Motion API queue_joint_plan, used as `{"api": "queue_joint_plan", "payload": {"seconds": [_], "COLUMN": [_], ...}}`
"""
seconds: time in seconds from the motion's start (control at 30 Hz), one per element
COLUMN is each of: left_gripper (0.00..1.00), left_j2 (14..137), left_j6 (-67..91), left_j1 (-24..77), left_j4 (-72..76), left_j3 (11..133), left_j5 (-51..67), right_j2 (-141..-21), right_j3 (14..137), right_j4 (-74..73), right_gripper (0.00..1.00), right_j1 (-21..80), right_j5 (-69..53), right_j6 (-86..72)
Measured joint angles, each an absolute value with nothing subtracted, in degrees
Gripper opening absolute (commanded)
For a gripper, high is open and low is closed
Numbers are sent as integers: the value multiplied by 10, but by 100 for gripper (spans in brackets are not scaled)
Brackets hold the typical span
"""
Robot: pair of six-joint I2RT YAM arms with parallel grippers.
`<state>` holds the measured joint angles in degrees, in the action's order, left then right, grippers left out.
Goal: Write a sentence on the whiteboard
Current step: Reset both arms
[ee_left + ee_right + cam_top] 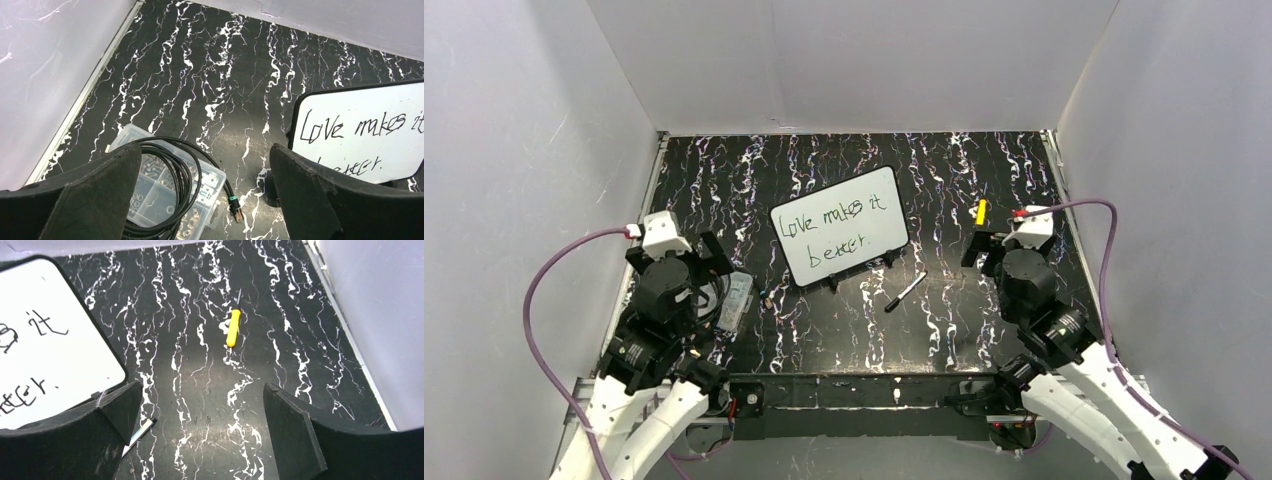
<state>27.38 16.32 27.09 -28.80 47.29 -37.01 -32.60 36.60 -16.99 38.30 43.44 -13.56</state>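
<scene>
While spread wide and empty, flank whiteboard [840, 226] reading "Love makes it better.": left gripper [205, 149] at 8 o'clock, right gripper [202, 387] at 4; marker [906, 291] at 5.

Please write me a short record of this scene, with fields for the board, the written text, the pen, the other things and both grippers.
board: whiteboard, propped at a tilt mid-table
text: "Love makes it better." in two lines
pen: marker lying on the table, just in front of the board, held by nobody
other things: yellow tool to the board's right; clear parts box with black cable coiled on it, to the left
left gripper: open, empty
right gripper: open, empty
</scene>
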Motion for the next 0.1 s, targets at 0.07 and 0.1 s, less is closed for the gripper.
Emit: {"api": "queue_joint_plan", "payload": {"seconds": [0.07, 0.1], "left_gripper": [98, 98], "left_j2": [263, 260], "left_j6": [160, 159], "left_j1": [271, 271], "left_j4": [-288, -288], "left_j3": [473, 473], "left_j5": [-371, -371], "right_j2": [-312, -307], "right_j3": [366, 366], "right_j4": [-166, -165], "right_gripper": [99, 99], "right_j1": [383, 383], "right_j5": [438, 440], "right_j6": [-127, -123]}}
